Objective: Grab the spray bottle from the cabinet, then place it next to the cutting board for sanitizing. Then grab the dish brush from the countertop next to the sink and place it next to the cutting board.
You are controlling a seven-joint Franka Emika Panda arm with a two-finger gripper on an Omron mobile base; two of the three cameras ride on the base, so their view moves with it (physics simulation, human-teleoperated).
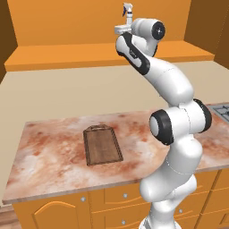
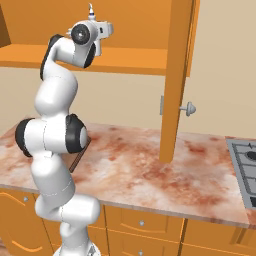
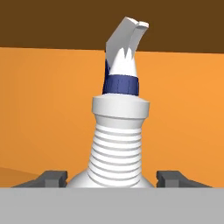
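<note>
The hand brackets the shoulder of the spray bottle, one tip at 9 o'clock and one at 3 o'clock, apparently closed on its body, though contact is hidden. The bottle stands upright on the cabinet shelf. To do this well: confirm a firm, centred grip, then lift straight before drawing out toward the cutting board on the bench.

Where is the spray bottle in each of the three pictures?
Left base view: the spray bottle pokes up at the top, right of middle, above the robot's hand, inside the cabinet.
Right base view: only its nozzle tip peeks out at the top left, above the hand.
Hand view: it stands big in the middle, between the two fingertips.
Shared landmark: the orange cabinet behind the bottle.
</note>
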